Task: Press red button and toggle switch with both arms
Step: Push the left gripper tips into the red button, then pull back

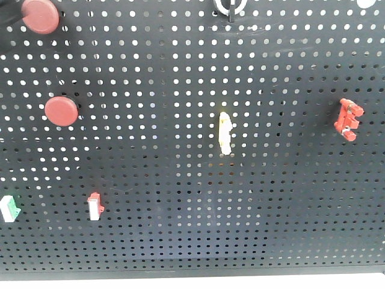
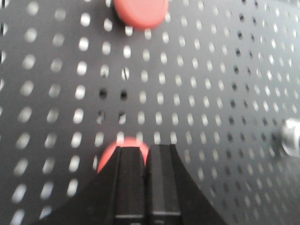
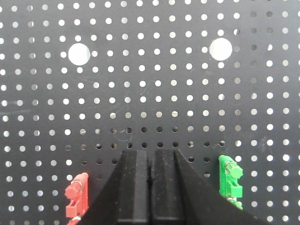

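In the left wrist view my left gripper [image 2: 145, 149] is shut and empty, with its tips right in front of a red round button [image 2: 108, 157] on the black pegboard [image 2: 211, 93]. I cannot tell if they touch. A second red button [image 2: 140, 10] sits higher up. In the right wrist view my right gripper [image 3: 150, 152] is shut and empty, facing bare board between a red toggle switch [image 3: 77, 194] and a green toggle switch [image 3: 229, 180]. The front view shows two red buttons [image 1: 61, 111] [image 1: 39, 15] and the red toggle switch [image 1: 348, 118]. No gripper shows clearly there.
The pegboard [image 1: 180, 60] also carries a yellow switch [image 1: 225, 132], a small red-and-white switch [image 1: 95, 206] and a green-and-white switch [image 1: 9, 208]. A metal fitting [image 2: 291, 137] is at the right edge of the left wrist view. Two larger holes [image 3: 78, 54] [image 3: 221, 48] sit above my right gripper.
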### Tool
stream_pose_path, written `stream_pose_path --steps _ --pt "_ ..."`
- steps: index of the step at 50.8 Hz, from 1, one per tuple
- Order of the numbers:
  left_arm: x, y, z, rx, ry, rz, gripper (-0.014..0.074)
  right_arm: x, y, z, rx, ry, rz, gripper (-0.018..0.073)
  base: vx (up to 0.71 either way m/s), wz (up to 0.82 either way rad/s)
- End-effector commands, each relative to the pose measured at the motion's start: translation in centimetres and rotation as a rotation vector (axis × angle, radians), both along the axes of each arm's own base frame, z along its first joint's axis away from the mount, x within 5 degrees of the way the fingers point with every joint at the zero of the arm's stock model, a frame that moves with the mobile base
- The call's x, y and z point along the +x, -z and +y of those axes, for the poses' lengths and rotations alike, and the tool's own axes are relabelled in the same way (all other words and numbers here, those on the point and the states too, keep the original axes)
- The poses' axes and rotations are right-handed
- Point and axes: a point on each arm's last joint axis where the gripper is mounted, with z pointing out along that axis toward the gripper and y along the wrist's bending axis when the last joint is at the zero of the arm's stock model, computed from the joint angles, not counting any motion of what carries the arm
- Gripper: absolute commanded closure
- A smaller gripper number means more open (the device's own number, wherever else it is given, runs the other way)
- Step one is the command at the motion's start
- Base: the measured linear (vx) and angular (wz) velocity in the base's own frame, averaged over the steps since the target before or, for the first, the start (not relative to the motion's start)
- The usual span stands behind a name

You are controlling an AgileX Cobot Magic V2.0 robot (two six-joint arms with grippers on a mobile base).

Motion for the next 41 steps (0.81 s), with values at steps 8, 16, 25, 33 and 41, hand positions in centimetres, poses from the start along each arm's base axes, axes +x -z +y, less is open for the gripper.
stream_pose_path --steps 8,16,25,33,41 --pt "1.3 -1.5 -0.7 -0.054 0.003 -0.093 0.0595 -0.6 -1.9 0.0 -0.009 0.002 -0.117 0.0559 0.00 0.00" --pt "1.9 -1.1 -0.9 -0.050 0.002 -0.085 0.0595 -0.6 -1.9 0.0 -0.009 0.002 -0.123 0.0559 0.00 0.00" --pt "1.4 -1.4 -0.7 -0.053 0.003 -0.092 0.0595 -0.7 -2.0 0.0 -0.009 0.001 -0.136 0.0559 0.00 0.00" --pt "-1.2 -2.3 0.4 -0.028 0.009 -0.057 0.0595 -0.6 -2.0 0.0 -0.007 0.001 -0.135 0.0559 0.00 0.00" --pt "-4.2 -1.6 1.6 0.106 -0.038 -0.096 0.0596 -0.5 -1.7 0.1 -0.043 0.004 -0.103 0.0559 0.00 0.00"
